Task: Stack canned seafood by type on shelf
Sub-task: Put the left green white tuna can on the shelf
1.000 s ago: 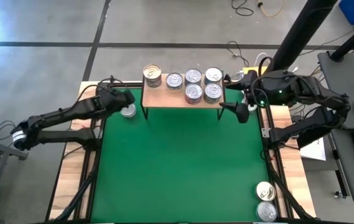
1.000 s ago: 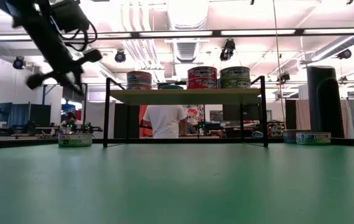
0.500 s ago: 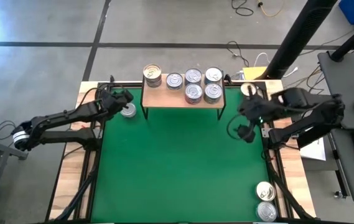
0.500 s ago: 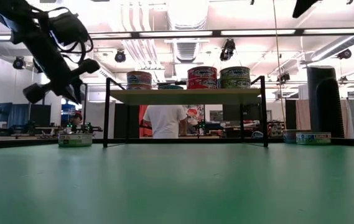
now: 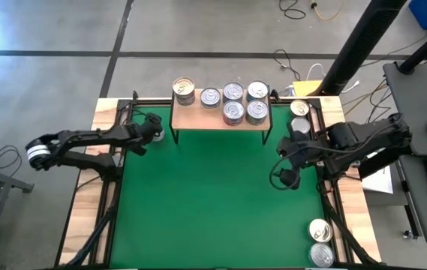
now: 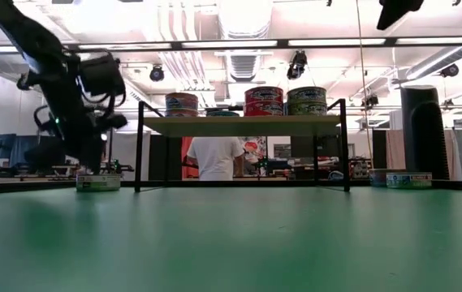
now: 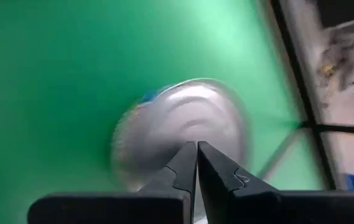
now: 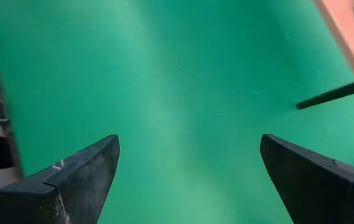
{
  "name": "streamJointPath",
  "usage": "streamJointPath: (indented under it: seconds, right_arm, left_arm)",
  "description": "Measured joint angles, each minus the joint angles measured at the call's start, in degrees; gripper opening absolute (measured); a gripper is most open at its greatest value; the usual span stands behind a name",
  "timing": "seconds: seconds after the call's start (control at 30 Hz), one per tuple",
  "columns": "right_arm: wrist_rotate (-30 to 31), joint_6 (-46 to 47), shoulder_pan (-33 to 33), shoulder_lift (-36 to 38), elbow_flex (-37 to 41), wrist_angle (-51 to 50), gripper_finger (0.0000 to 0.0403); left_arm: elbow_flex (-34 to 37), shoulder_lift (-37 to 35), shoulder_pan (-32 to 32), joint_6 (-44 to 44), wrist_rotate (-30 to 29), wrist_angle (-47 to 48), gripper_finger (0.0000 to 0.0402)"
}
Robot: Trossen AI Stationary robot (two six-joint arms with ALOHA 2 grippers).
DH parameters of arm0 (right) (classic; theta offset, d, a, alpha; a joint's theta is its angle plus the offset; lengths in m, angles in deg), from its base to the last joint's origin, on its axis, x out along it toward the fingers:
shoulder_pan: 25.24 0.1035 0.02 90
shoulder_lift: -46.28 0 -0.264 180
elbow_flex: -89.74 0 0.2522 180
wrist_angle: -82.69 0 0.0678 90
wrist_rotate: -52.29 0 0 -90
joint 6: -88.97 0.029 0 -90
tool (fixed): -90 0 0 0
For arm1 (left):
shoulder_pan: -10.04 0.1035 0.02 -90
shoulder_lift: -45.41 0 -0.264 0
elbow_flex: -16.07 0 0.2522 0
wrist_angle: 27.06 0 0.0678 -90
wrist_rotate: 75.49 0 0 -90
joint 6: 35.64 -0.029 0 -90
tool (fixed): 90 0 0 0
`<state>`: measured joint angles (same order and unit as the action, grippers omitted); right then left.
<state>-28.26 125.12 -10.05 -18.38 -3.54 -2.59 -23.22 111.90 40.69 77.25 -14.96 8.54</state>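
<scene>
The light-wood shelf (image 5: 221,118) stands at the mat's far edge and carries several cans (image 5: 233,111), some of them stacked (image 6: 264,100). One silver-topped can (image 7: 183,121) rests on the green mat just left of the shelf (image 6: 98,182). My left gripper (image 7: 196,148) is shut and points down at this can's top; in the high view the gripper (image 5: 150,136) covers most of the can. My right gripper (image 5: 282,165) is open above the mat near the right edge, with only green mat between its fingers (image 8: 189,180). My left gripper's shut fingertips (image 7: 189,155) come slanting down from the table's left side over the can's silver top (image 7: 214,112). Whether they touch it, I cannot tell: the can is blurred and the fingers hide the spot.
Two cans (image 5: 299,107) (image 5: 298,124) sit by the table's far right edge, two more (image 5: 318,229) (image 5: 320,255) at the near right corner. A shelf leg (image 8: 338,93) shows in the right wrist view. A person (image 6: 214,158) stands behind the table.
My left gripper has sunk toward the can left of the shelf and rolled about its own axis, staying shut. My right gripper has left the shelf's right end, moving down and toward the near edge, tipping to point more downward, still open.
</scene>
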Motion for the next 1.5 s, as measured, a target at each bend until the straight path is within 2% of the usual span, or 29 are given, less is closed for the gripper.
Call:
streamJointPath:
  seconds: [0.17, 0.33, 0.5, 0.6, 0.73, 0.8, 0.9, 1.0, 1.07, 1.13, 1.27, 1.37, 1.5]
  right_arm:
    - [-5.82, 0.00, 1.32, -0.02, -1.94, 2.63, 0.0381]
    - [-9.94, 0.25, 4.93, 0.09, -5.34, 2.79, 0.0381]
    - [-9.38, -3.15, 9.10, 0.10, -6.11, 2.83, 0.0381]
    - [-5.79, -6.61, 10.77, -0.27, -5.30, 3.00, 0.0381]
    - [-1.30, -13.16, 10.76, -2.24, -4.14, 5.62, 0.0381]
    - [-0.23, -14.88, 10.66, -3.92, -4.07, 7.91, 0.0381]
    - [-0.44, -14.80, 10.85, -7.18, -4.07, 10.25, 0.0381]
    - [-0.74, -11.60, 11.20, -10.84, -4.09, 11.32, 0.0381]
    - [-0.83, -8.00, 11.20, -13.37, -4.09, 12.95, 0.0381]
    - [-0.43, -3.39, 11.18, -16.20, -4.09, 16.10, 0.0381]
    - [-0.30, 6.20, 11.21, -21.60, -4.09, 28.33, 0.0381]
    - [-0.39, 8.86, 11.81, -25.15, -4.11, 37.50, 0.0381]
    - [-0.25, 15.12, 11.86, -28.09, -4.14, 40.03, 0.0381]
  left_arm:
    - [2.48, 2.32, -1.52, 2.32, 4.14, -1.33, 0.0000]
    - [1.15, -1.39, -11.57, 2.13, 7.63, 6.57, 0.0000]
    - [-3.10, -1.97, -24.49, 3.78, 13.40, 18.74, 0.0000]
    - [-4.58, -0.53, -32.82, 3.15, 15.05, 18.95, 0.0000]
    - [-7.56, 3.13, -42.52, 2.82, 14.43, 14.81, 0.0000]
    - [-10.22, 4.17, -45.03, -1.56, 16.00, 18.75, 0.0004]
    - [-16.03, 4.64, -46.00, -10.98, 18.89, 30.27, 0.0027]
    - [-21.15, 4.02, -45.83, -18.77, 17.68, 42.21, 0.0065]
    - [-22.72, 3.21, -44.47, -22.25, 17.32, 45.64, 0.0093]
    - [-21.92, 2.53, -42.08, -24.82, 19.61, 47.76, 0.0117]
    - [-16.52, 2.07, -38.11, -30.54, 23.14, 44.07, 0.0142]
    - [-12.21, 2.33, -36.56, -35.78, 23.05, 35.43, 0.0146]
    - [-7.83, 3.36, -36.93, -40.47, 26.12, 23.27, 0.0146]
